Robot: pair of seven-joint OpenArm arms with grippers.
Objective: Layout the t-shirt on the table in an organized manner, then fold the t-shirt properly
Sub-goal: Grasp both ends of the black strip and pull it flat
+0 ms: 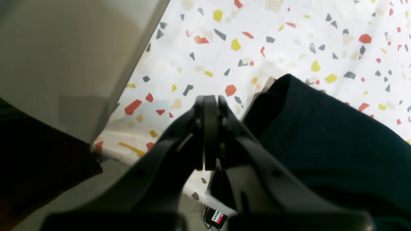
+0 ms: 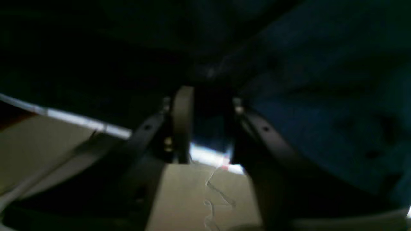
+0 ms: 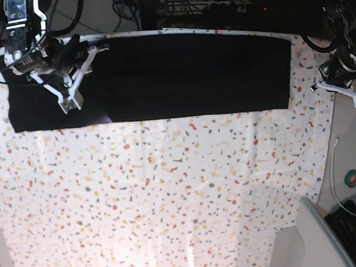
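so the black t-shirt [image 3: 192,77] is a long strip across the far side of the speckled table [image 3: 169,189], and the right gripper [image 3: 72,103] is right over its left-of-view end with its tips spread apart, nothing visibly pinched. the left gripper [image 1: 207,133] has its tips together, empty, just off the other end, so if the next fold brings 1 end in along the length, i'd guess the right arm is better placed, with loads of bare cloth on the near side and grey floor [image 1: 128,192] past the edge.

robotics workspace, mounted robot arms [image 3: 340,52], loose cable [image 3: 332,174]
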